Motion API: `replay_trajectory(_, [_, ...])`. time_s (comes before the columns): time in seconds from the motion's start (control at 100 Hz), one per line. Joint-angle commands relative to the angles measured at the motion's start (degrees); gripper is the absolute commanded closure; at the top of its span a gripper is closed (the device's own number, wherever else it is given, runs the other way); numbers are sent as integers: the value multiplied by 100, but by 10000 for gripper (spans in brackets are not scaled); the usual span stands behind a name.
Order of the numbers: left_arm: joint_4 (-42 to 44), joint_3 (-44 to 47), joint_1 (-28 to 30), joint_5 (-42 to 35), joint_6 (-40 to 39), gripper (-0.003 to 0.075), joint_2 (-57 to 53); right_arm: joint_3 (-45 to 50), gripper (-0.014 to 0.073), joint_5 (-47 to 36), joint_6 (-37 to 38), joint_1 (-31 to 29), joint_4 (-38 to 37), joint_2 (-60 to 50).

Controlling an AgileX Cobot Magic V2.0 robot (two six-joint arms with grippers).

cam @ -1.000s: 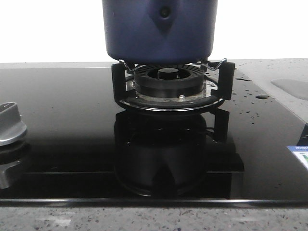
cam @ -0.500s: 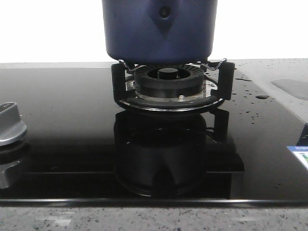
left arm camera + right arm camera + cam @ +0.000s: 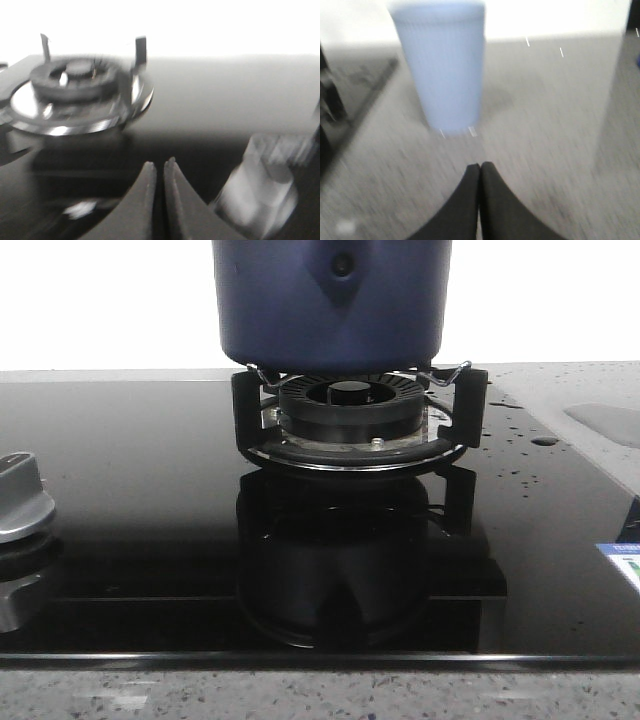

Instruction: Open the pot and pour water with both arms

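The dark navy pot (image 3: 331, 302) stands on the prongs of the black burner (image 3: 352, 412) at the top middle of the front view; its top and lid are cut off by the frame. Water shows as small drops (image 3: 512, 430) on the black hob right of the burner and as a shallow shiny patch (image 3: 603, 423) on the grey counter. My left gripper (image 3: 160, 166) is shut and empty, low over the black glass. My right gripper (image 3: 480, 166) is shut and empty over the grey counter. Neither gripper shows in the front view.
A silver knob (image 3: 20, 498) sits at the hob's left edge. The blurred left wrist view shows a bare burner (image 3: 75, 95) and a silver knob (image 3: 262, 185). A pale blue ribbed cup (image 3: 441, 65) stands on the counter ahead of my right gripper. A sticker (image 3: 622, 562) lies at the hob's right edge.
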Motion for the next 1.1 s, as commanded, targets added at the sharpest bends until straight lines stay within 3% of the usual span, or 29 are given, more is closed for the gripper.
replay_trajectory(0.0, [-1723,255,19,-983,-55,740,-175,165,660,-1380,-9,-22,195,-111])
replay_trajectory(0.1, [-3198,255,19,-1284,-55,741,-175,165,660,-1897,-9,-22,703,-111])
replay_trajectory(0.33, [-4985,232,19,-1115,-55,740,-175,126,658,-1871,0,-22,1547,-111])
replay_trajectory(0.41, [-4960,131,19,-922,-44,740,-175,-32,658,-1630,0,-22,2033,-111])
replay_trajectory(0.63, [-3614,-795,19,329,388,740,300,-1207,658,274,-24,-22,2054,425])
replay_trajectory(0.79, [-3409,-1641,19,1395,1088,740,1539,-2208,658,1972,-55,-22,2058,1231])
replay_trajectory(0.95, [-3856,-2218,-646,1764,1834,725,2572,-2966,664,3473,-66,61,2827,1905])
replay_trajectory(1.09, [-5282,-2662,-1339,2414,3521,724,3334,-3266,665,4066,-895,398,4288,2252])
